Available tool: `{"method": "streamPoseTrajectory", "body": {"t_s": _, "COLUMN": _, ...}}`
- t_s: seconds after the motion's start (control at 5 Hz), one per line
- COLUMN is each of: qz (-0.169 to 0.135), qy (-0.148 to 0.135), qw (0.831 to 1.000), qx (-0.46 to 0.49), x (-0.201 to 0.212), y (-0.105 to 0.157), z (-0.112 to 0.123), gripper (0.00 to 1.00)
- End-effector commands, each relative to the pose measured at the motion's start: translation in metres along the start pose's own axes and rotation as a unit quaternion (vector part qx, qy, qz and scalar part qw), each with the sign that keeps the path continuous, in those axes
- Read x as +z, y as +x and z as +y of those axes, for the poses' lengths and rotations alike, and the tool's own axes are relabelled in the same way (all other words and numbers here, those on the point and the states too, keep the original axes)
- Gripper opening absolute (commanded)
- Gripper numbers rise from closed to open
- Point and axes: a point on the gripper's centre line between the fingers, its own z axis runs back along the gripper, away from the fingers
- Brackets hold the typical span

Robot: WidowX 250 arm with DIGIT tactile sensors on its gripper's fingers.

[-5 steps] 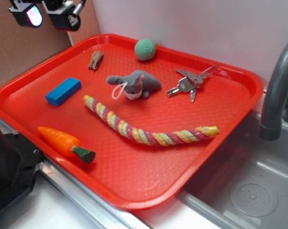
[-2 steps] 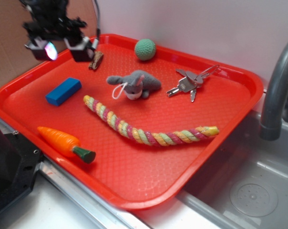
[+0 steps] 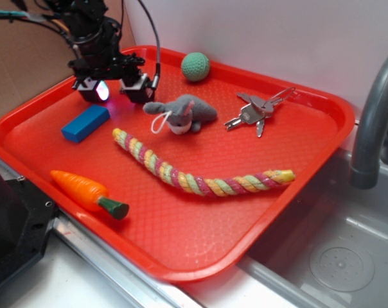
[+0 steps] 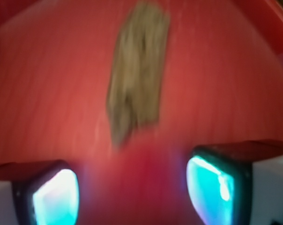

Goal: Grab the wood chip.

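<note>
Spread fingers flanking wood chip

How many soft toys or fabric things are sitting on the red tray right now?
3. The green ball sits near the tray's far edge, the grey plush animal lies mid-tray beside the keys, and the braided rope stretches across the middle. More may hide behind the gripper.

Readable text: none in either view.
Keys: too small to make out any stamping.
Blue block: plain faces, no print.
Red tray: textured surface, no logo seen.
Wrist view: blurred, nothing legible.
</note>
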Motion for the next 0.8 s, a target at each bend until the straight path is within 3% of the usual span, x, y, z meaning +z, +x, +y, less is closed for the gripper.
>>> {"method": "streamPoseTrajectory", "body": {"t_s": 0.0, "qz": 0.033, "qy": 0.038, "qw": 0.999, "qx": -0.021, "x": -0.013, "y": 0.021, "z": -0.004, "gripper": 1.00}}
{"method": "streamPoseTrajectory", "body": {"t_s": 0.2, "qz": 0.066, "qy": 0.044, "qw": 0.997, "qx": -0.024, "x": -0.016, "y": 0.021, "z": 0.002, "gripper": 0.00}}
{"method": "streamPoseTrajectory", "body": {"t_s": 0.4, "qz": 0.100, "qy": 0.057, "qw": 0.993, "qx": -0.024, "x": -0.011, "y": 0.020, "z": 0.006, "gripper": 0.00}}
{"method": "streamPoseTrajectory", "body": {"t_s": 0.6, "qz": 0.106, "qy": 0.068, "qw": 0.992, "qx": -0.018, "x": 0.002, "y": 0.016, "z": 0.012, "gripper": 0.00}}
